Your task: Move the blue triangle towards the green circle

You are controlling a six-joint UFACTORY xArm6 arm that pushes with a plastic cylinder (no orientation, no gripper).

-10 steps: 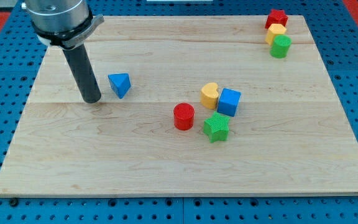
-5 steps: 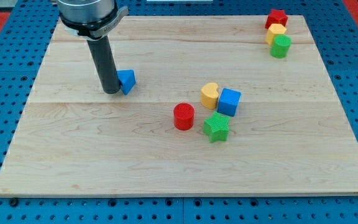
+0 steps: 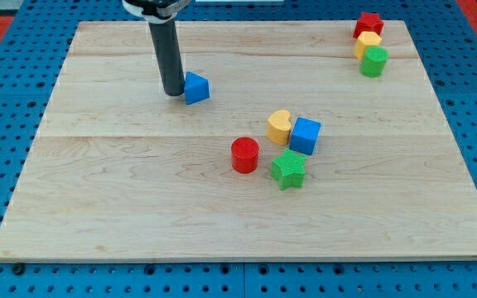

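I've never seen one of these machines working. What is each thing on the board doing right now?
My tip: touching blue triangle's left side.
Blue triangle: against my tip.
Green circle: top right, touching a yellow block.
Red star: above them.
Red cylinder: standing alone.
Yellow heart, blue cube, green star: clustered.

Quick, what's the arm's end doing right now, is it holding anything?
No hand on this arm: it ends in a rod and holds nothing.
My tip sits against the blue triangle, on its side toward the view's left.
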